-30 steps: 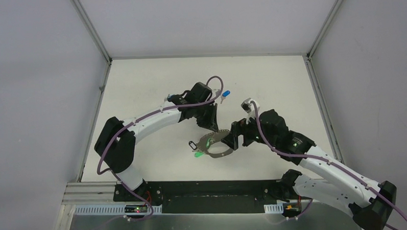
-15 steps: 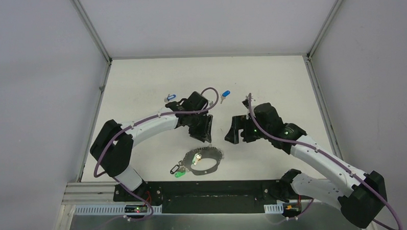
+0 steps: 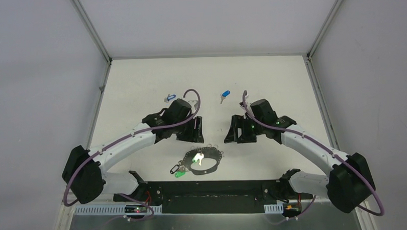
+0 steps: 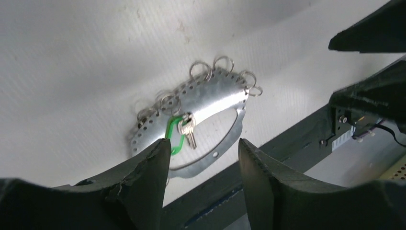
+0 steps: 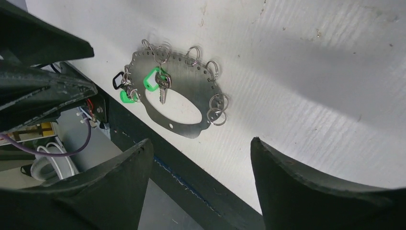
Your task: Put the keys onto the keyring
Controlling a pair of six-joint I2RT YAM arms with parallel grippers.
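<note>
The keyring (image 3: 209,167) is a flat silver perforated oval plate with small split rings on its rim, lying on the table near the front edge. A green-tagged key (image 4: 176,138) hangs across its opening, and a second green tag (image 5: 127,96) and a black tag (image 5: 118,79) hang at its rim. Two blue-tagged keys (image 3: 224,96) (image 3: 170,97) lie loose farther back. My left gripper (image 3: 196,130) hovers behind the ring, open and empty. My right gripper (image 3: 232,132) hovers to the ring's right rear, open, nothing between its fingers.
A dark metal rail (image 3: 219,188) with the arm bases runs along the table's near edge, just in front of the keyring. Frame posts (image 3: 91,32) and white walls enclose the table on the left, back and right.
My left gripper opened and let go of the keyring, which now lies lower, nearer the front edge. My right gripper sank; the left arm swung leftward. The right jaws narrowed slightly.
</note>
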